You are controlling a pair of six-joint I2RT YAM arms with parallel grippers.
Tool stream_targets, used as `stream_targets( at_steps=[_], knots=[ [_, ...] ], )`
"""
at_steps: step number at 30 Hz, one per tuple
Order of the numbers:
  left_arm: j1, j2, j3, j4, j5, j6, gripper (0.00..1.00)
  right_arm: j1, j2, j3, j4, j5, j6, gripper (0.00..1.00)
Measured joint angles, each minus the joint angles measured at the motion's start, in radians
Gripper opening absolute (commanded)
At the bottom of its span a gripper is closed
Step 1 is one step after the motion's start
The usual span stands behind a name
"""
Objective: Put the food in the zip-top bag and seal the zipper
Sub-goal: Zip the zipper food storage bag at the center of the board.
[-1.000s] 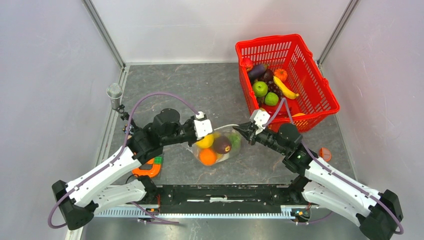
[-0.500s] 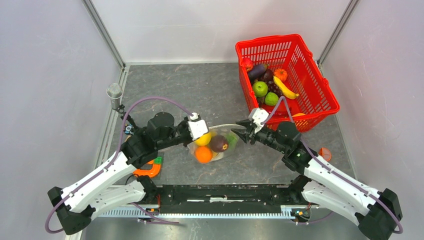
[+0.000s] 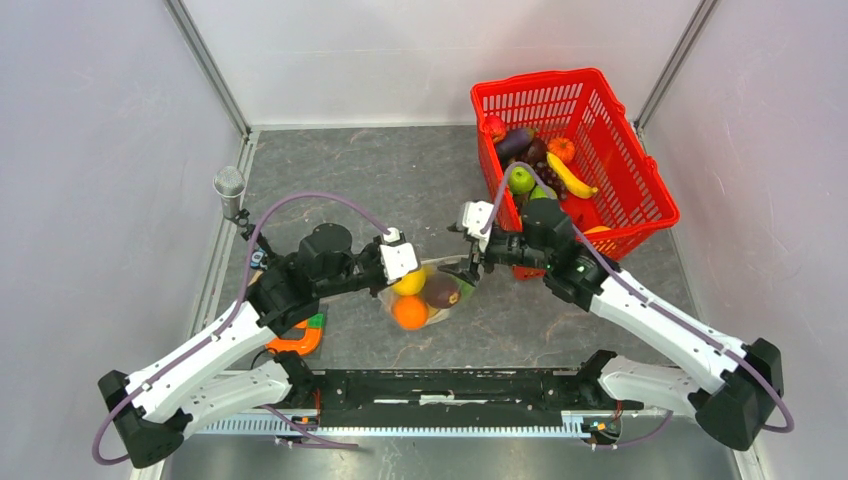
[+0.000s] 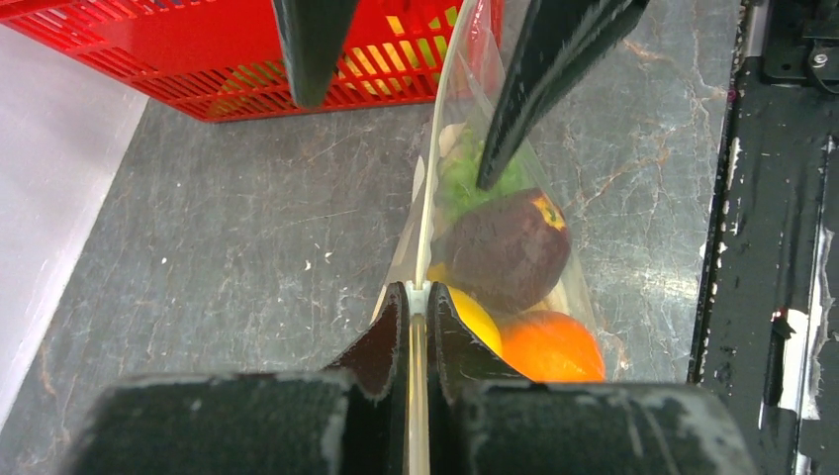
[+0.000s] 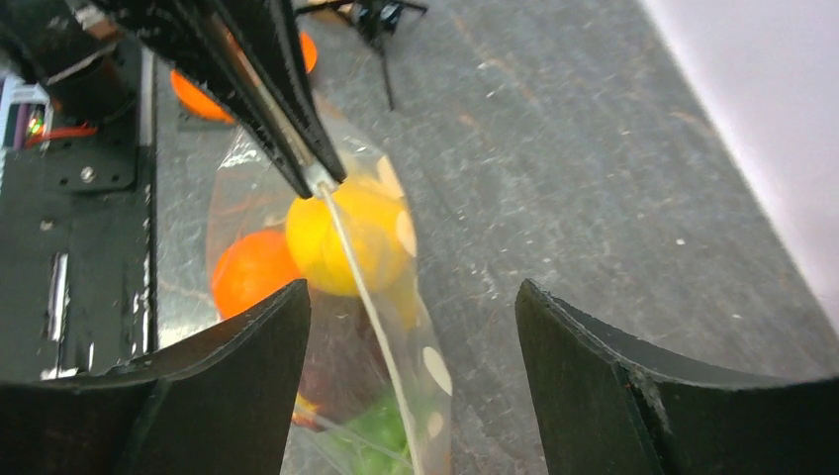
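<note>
The left gripper (image 4: 418,300) is pinching the zipper (image 4: 427,198) of the zip-top bag (image 5: 427,368), its two dark fingers pressed flat together on the whitish strip at the bag's near end. From that pinch the strip is running straight ahead, away from the left gripper, and passing between the fingers of the right gripper (image 5: 411,292). The right gripper is standing wide open, one finger on each side of the strip, neither one touching it as far as I can see. The bag is hanging just below and ahead of the left fingertips, its belly hanging in the air above the grey table (image 3: 380,180). The food is showing through the plastic: an orange fruit (image 4: 549,346) and a yellow one (image 5: 346,237) lying nearest the left gripper, a dark purple one (image 4: 505,247) beyond them, something green (image 4: 460,178) under the right gripper. A red basket (image 3: 655,195) with more toy food is sitting behind the right gripper
</note>
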Motion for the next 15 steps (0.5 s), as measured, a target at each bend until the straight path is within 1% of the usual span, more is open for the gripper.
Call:
stream_targets(
  at_steps=[5, 9, 11, 13, 14, 15],
  knots=[
    [0.0, 0.0, -0.013, 0.014, 0.024, -0.005, 0.02, 0.023, 0.066, 0.008, -0.069, -0.045, -0.052, 0.65],
    [0.0, 0.0, -0.02, 0.025, 0.029, -0.007, 0.02, 0.039, 0.095, 0.019, -0.093, -0.07, -0.074, 0.53],
    [0.0, 0.0, -0.021, 0.028, 0.03, -0.007, 0.02, 0.045, 0.1, 0.025, -0.092, -0.079, -0.079, 0.44],
    [0.0, 0.0, -0.023, 0.032, 0.03, -0.007, 0.02, 0.049, 0.1, 0.028, -0.091, -0.089, -0.087, 0.31],
    [0.0, 0.0, -0.024, 0.031, 0.03, -0.008, 0.02, 0.05, 0.101, 0.029, -0.09, -0.093, -0.09, 0.28],
    [0.0, 0.0, -0.025, 0.032, 0.03, -0.008, 0.02, 0.051, 0.101, 0.029, -0.089, -0.095, -0.092, 0.22]
  ],
)
